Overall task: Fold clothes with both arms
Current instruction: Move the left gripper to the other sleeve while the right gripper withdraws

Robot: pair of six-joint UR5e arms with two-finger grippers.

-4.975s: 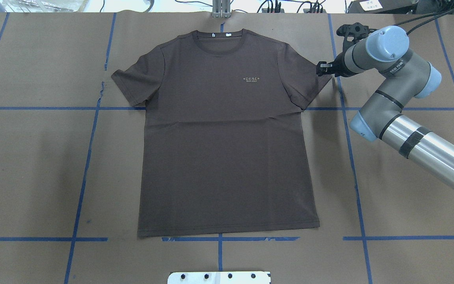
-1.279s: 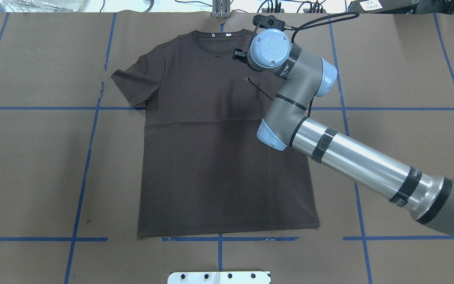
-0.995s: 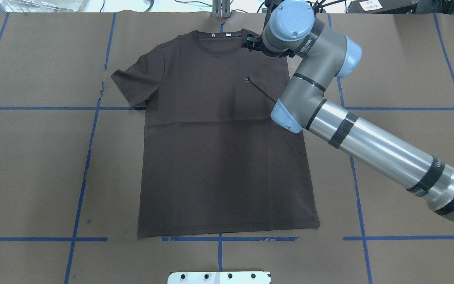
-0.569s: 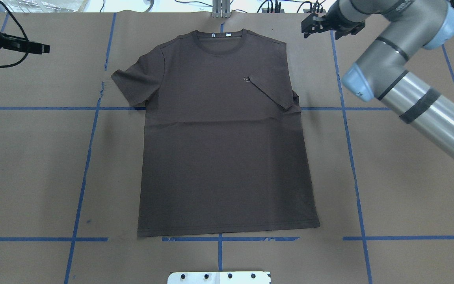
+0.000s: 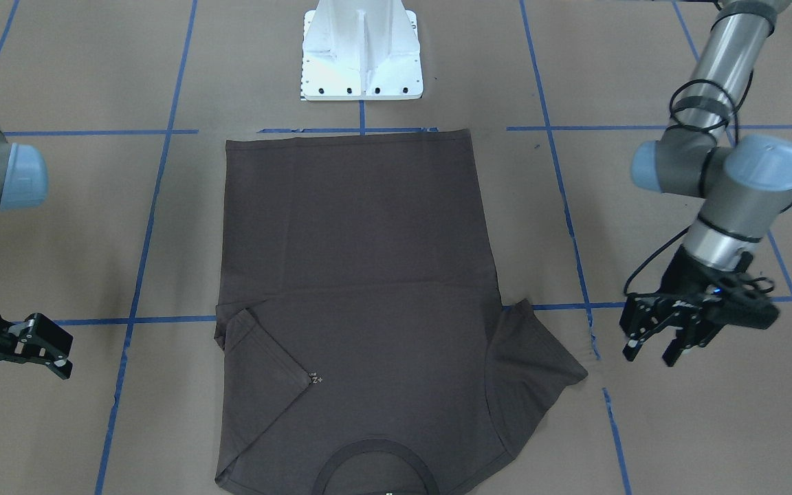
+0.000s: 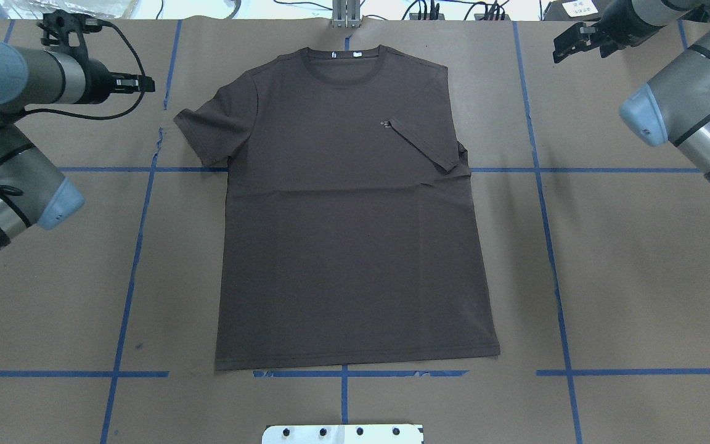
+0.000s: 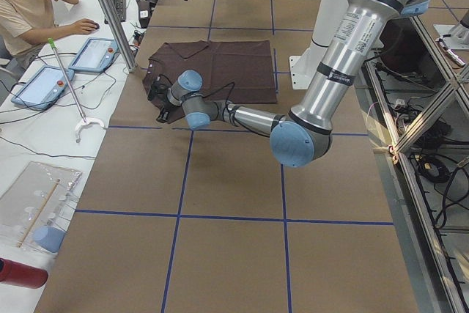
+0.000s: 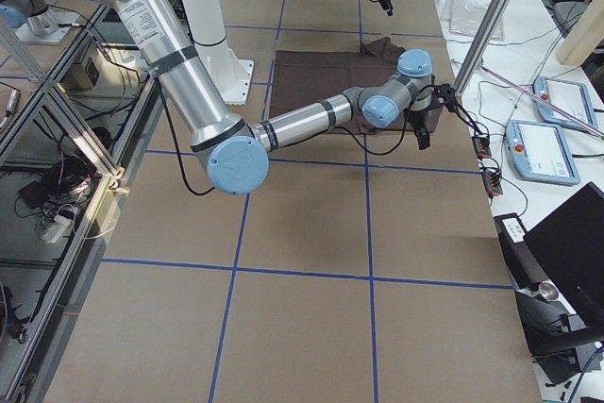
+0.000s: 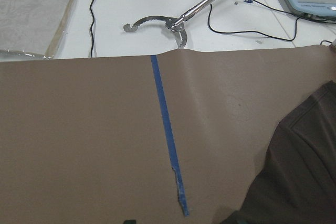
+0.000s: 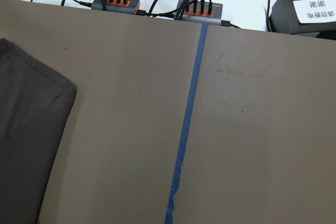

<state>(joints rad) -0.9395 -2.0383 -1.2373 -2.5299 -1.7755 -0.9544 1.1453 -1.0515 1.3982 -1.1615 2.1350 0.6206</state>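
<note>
— The right tool (image 6: 567, 46) has let go and drawn back to the far corner of the bench (image 6: 638, 277), jaws spread, empty. The folded sleeve (image 6: 423, 145) now lies slanted over the chest, hiding most of the pale logo (image 6: 384, 124).

— So one side is done. The left tool (image 5: 650, 354), jaws likewise apart, has come in near the flat sleeve (image 6: 207, 132). The shirt (image 6: 355, 246), thin dark knit, lies smooth mid-bench.

Overhead cam sits behind the base (image 6: 342, 433) looking forward-down, front cam faces it steeply from across the table (image 5: 59, 206), two end cams look along the table from farther back, both wrist cams are close over its far edge; all six share the T-shirt (image 6: 349, 216).
</note>
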